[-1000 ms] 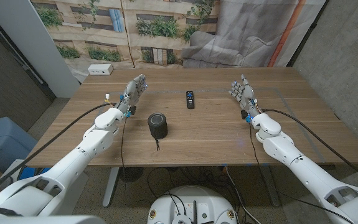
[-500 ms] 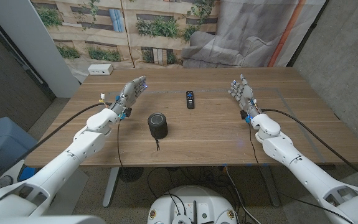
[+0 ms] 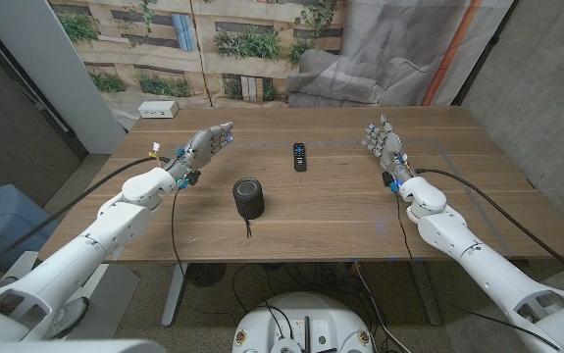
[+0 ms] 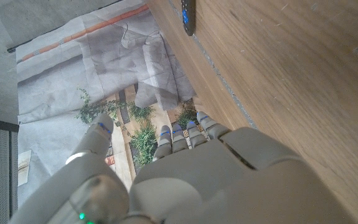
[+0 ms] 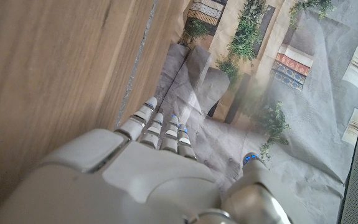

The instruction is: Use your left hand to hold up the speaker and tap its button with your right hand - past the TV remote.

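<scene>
No readable text anywhere. The TV remote (image 3: 299,156) near the table's far-edge middle had buttons too small to make out; in the left wrist view it (image 4: 188,14) was cut off at the frame edge. The speaker (image 3: 248,196) showed no legible brand or label.
</scene>
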